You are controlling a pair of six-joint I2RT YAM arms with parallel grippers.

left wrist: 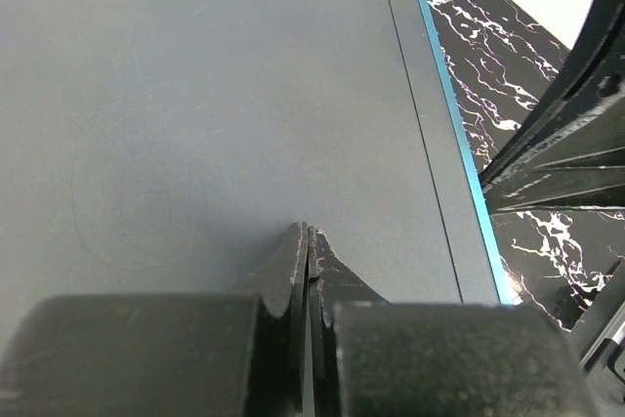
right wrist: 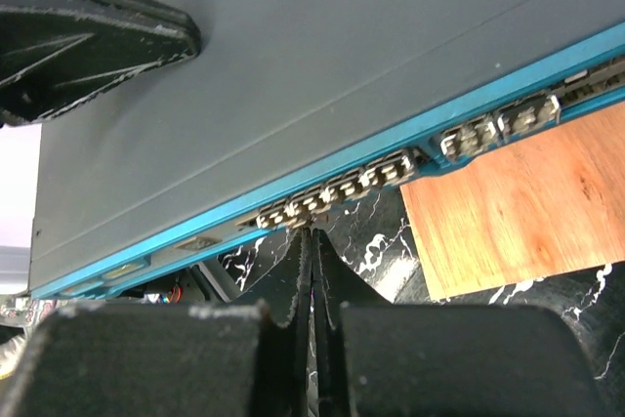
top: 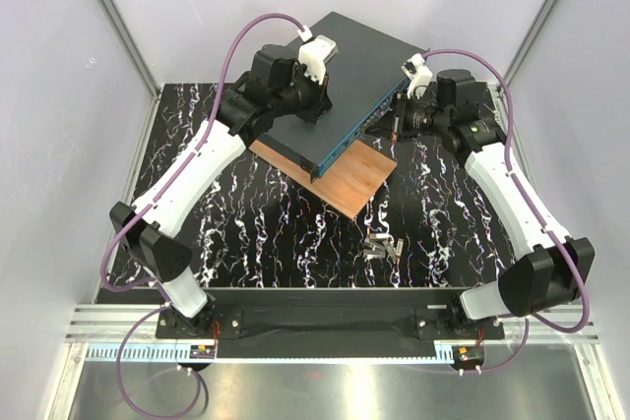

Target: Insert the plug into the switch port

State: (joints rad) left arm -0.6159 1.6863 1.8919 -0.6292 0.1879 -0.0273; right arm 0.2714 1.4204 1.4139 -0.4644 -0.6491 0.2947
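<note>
At 12 o'clock of the black, white-veined worktop (top: 246, 233): the large flat rectangular switch (top: 349, 76) with a dark grey-teal top, set slantwise. Narrow, lighter teal front face (top: 359, 130) turned toward 4 o'clock, with a row of small metal-lined ports (right wrist: 332, 192) along it. Under the switch, a thin brown wooden board (top: 345, 179), jutting out toward 5 o'clock and flat on the worktop.

Left claw (top: 315, 115) over the 8 o'clock part of the switch top. Fingers pressed together, pinching nothing. In the left wrist view, tips (left wrist: 309, 231) down at the grey surface, apparently touching it.

Right claw (top: 394, 125) at the 3 o'clock side of the switch, level with the front face. Also pressed together, nothing between the fingers. In the right wrist view, tips (right wrist: 311, 233) just below the row of ports, near the left end of the row. Contact impossible to tell.

Toward 5 o'clock from the board and well apart from both claws: a small cluster of pale plug-like pieces on the worktop. Too small for any detail.
</note>
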